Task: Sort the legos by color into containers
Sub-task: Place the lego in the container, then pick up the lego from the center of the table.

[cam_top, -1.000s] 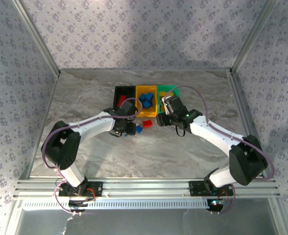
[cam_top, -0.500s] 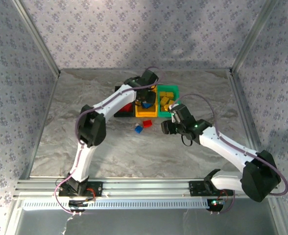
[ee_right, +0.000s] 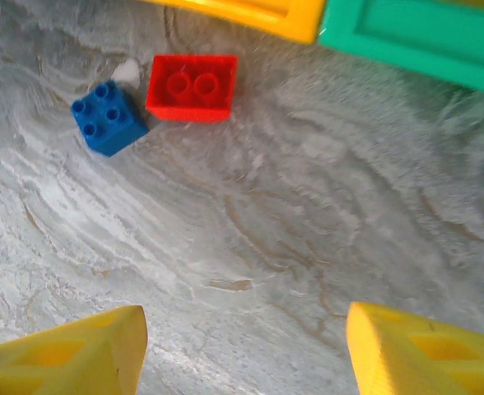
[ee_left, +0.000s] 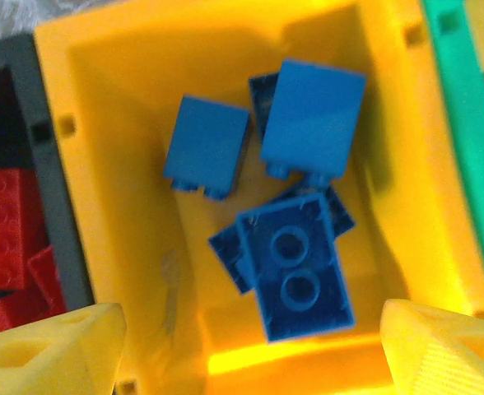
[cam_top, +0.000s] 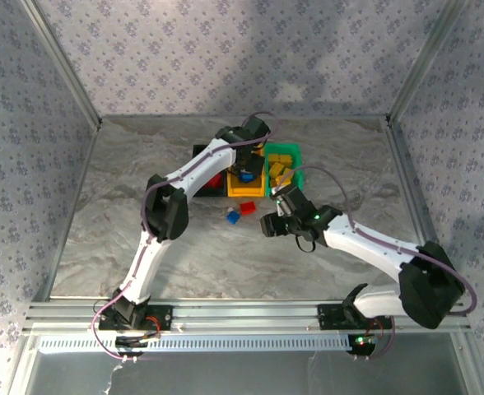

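**Right arm:** bent low across the bench (cam_top: 127,247), with the right fingers (ee_right: 69,354) spread apart and empty above bare marble.

**Loose legos:** two lie just beyond the fingers, in front of the bins. One is a blue four-stud brick (ee_right: 108,118) and one an upside-down red brick (ee_right: 191,86), side by side.

**Bins:** three stand in a row farther back.
- The black bin (cam_top: 198,155) holds red bricks (ee_left: 3,222).
- The yellow-orange bin (ee_left: 127,99) holds at least four overlapping blue bricks (ee_left: 295,267).
- The green bin (ee_right: 407,37) holds yellow bricks (cam_top: 281,164).

**Left arm:** stretched far forward, with the left fingers (ee_left: 44,350) open, holding nothing, over the yellow-orange bin.
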{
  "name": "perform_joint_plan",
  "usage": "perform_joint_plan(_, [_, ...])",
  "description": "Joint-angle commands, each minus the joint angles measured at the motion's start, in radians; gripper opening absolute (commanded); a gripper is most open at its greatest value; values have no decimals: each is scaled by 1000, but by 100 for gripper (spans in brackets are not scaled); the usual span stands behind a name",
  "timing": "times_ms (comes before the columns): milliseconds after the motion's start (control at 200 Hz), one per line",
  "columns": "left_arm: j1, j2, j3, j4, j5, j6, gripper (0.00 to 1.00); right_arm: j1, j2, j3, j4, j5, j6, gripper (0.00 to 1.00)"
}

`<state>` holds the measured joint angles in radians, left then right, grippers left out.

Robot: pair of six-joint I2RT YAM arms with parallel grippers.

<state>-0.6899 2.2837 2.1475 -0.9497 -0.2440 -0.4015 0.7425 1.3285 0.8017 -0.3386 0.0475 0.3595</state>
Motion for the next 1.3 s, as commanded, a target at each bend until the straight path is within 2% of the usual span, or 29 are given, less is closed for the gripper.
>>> perform_joint_plan(0, [2, -179, -139, 84, -8, -16, 81, 36, 65, 40, 47, -34, 24, 67])
perform_joint_plan(165, [50, -410, -482, 261, 80, -81, 80, 85, 189, 118, 90, -56, -5, 67])
perform_joint_plan(335, [89, -652, -804, 412, 92, -134, 80, 106, 320, 234, 97, -97, -47, 67])
perform_joint_plan(645, [118, -925, -1145, 450, 90, -210, 80, 114, 527, 480, 23, -101, -97, 67])
perform_joint_plan(820, [124, -979, -1241, 458, 87, -242, 80, 103, 628, 604, -45, -66, -136, 67])
perform_joint_plan(960, [125, -986, -1270, 456, 94, -252, 80, 103, 673, 656, -118, 28, -131, 67])
perform_joint_plan(1209, [128, -988, -1301, 470, 93, -263, 80, 102, 725, 648, -125, 10, -126, 65])
perform_joint_plan(1294, [128, -994, -1307, 467, 90, -266, 80, 105, 738, 651, -124, 8, -123, 61])
